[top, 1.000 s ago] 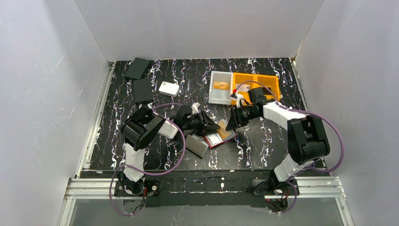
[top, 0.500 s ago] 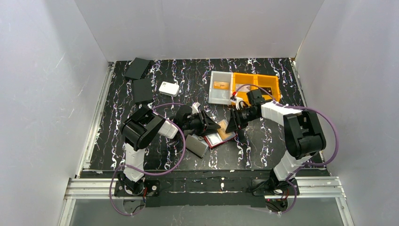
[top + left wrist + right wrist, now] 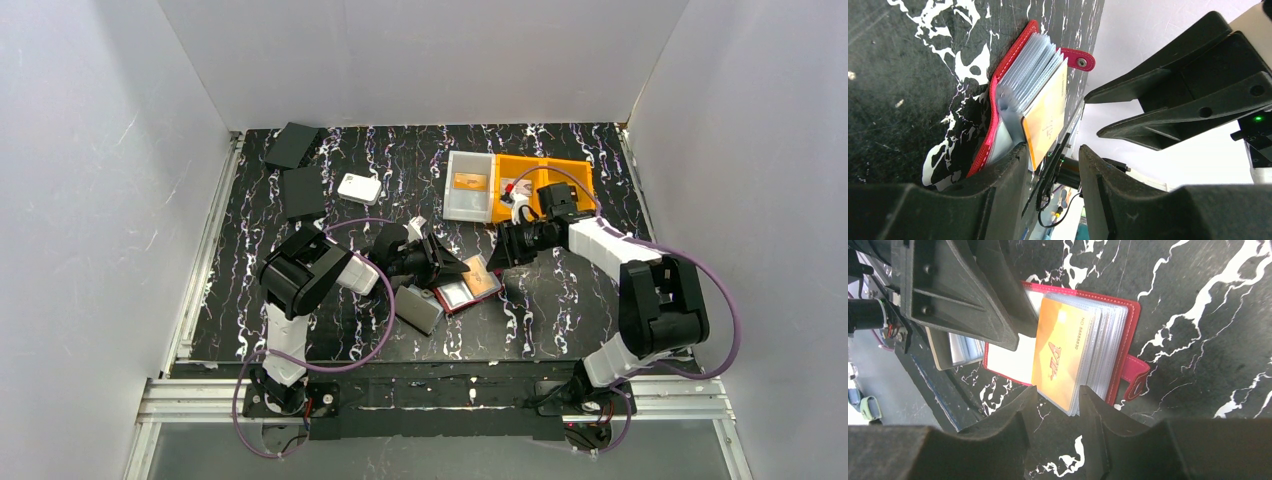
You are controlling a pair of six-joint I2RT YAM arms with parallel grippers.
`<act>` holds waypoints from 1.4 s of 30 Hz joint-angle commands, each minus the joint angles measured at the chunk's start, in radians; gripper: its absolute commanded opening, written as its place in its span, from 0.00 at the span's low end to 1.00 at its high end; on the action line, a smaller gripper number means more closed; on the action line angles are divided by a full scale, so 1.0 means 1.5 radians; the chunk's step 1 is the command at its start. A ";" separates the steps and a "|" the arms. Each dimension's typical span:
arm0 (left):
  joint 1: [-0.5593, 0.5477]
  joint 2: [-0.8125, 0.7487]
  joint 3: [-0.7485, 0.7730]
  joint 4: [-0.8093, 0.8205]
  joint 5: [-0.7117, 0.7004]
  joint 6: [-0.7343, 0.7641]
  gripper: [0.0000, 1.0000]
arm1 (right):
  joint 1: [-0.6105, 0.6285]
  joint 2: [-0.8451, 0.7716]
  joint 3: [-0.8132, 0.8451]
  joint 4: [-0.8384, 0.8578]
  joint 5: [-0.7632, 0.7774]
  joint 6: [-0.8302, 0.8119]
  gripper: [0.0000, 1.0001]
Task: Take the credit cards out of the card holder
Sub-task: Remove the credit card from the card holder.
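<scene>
Both my left gripper [image 3: 1052, 152] and right gripper [image 3: 1058, 392] are crowding, jaws parted, the dark red leather card holder [image 3: 468, 290] showing an orange-gold plastic credit card [image 3: 1060, 357], beside a flat grey case [image 3: 420, 311].

The white-and-black left arm [image 3: 300, 272] rises from its base at the near edge of the bench [image 3: 570, 310], folds at the elbow and reaches rightward, low, towards the bench's middle. Its black two-finger left gripper [image 3: 446, 266] lies close to the surface, fingers parted by a narrow gap. The white-and-black right arm [image 3: 655, 300] bends upward near the right edge, its forearm angled towards the far edge and to the left. Its black two-finger right gripper [image 3: 497, 250] points left and downward, jaws apart, near the left gripper.
</scene>
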 commanded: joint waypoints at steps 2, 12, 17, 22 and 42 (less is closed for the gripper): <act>-0.002 -0.009 -0.004 0.018 0.008 0.001 0.41 | -0.001 0.034 -0.010 -0.004 -0.023 -0.011 0.45; -0.002 -0.004 -0.003 0.019 0.009 0.000 0.41 | 0.004 0.056 -0.006 -0.007 -0.012 -0.011 0.45; -0.002 -0.001 -0.002 0.020 0.009 0.000 0.41 | 0.006 0.058 -0.007 -0.005 -0.033 -0.010 0.45; -0.002 -0.002 -0.002 0.021 0.008 -0.001 0.41 | 0.010 0.061 -0.009 -0.002 -0.062 -0.008 0.43; -0.002 -0.003 -0.001 0.022 0.011 -0.001 0.41 | 0.023 0.104 -0.001 0.002 -0.112 0.010 0.29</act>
